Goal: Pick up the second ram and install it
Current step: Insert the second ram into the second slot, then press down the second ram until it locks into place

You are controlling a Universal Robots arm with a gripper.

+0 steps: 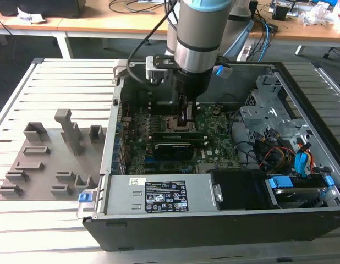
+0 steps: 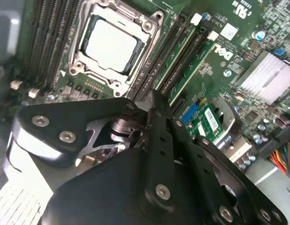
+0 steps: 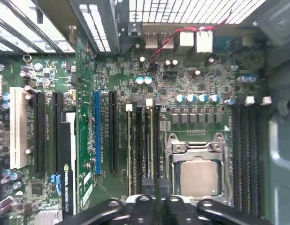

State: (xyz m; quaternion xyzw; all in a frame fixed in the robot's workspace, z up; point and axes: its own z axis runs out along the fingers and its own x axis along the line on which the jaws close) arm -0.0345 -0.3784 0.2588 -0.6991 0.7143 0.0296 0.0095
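My gripper point(image 1: 187, 124) reaches down into the open computer case, over the memory slots point(image 3: 147, 140) beside the silver CPU point(image 2: 111, 44) in its socket. Its fingers point(image 2: 154, 108) are slightly apart. A long narrow green stick, the second ram point(image 2: 188, 68), sits in the slot farthest from the socket and runs away from the fingertips. In the exterior view it is a dark bar point(image 1: 173, 134) just in front of the gripper. I cannot tell whether the fingertips touch it. The gripper's linkage point(image 3: 154, 206) hides the near ends of the slots.
The grey holder tray point(image 1: 43, 159) lies outside the case on the slatted table at the exterior view's left. A graphics card point(image 1: 173, 148) and the power supply point(image 1: 159, 195) sit in front of the slots. Drive cages and cables point(image 1: 291, 148) crowd the exterior view's right.
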